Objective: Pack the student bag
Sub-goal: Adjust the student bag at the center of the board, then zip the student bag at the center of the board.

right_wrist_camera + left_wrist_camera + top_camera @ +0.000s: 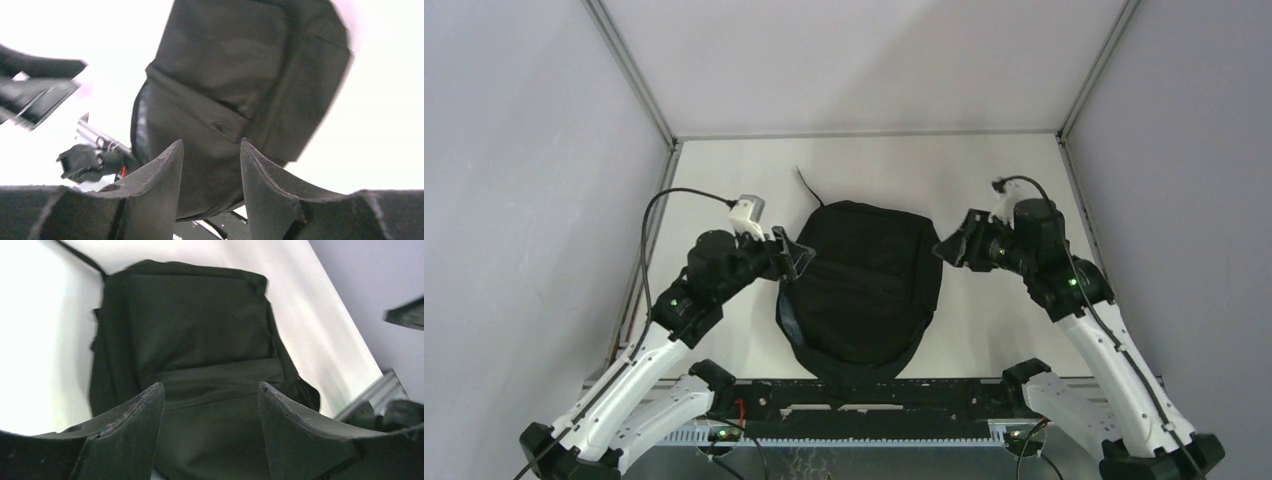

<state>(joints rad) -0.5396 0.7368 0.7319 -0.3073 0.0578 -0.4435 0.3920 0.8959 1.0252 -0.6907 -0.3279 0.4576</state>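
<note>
The student bag [864, 285] is a large black fabric backpack lying flat in the middle of the white table, its bottom at the near edge. It also shows in the left wrist view [195, 340] and in the right wrist view [240, 80]. My left gripper [801, 258] hovers at the bag's left edge, open and empty [211, 390]. My right gripper [946, 247] hovers at the bag's upper right edge, open and empty [211, 145]. No books show in any view.
A thin black cord [809, 187] trails from the bag's top toward the back of the table. Grey walls enclose the table on the left, right and back. The arm bases and a black rail [864, 395] run along the near edge.
</note>
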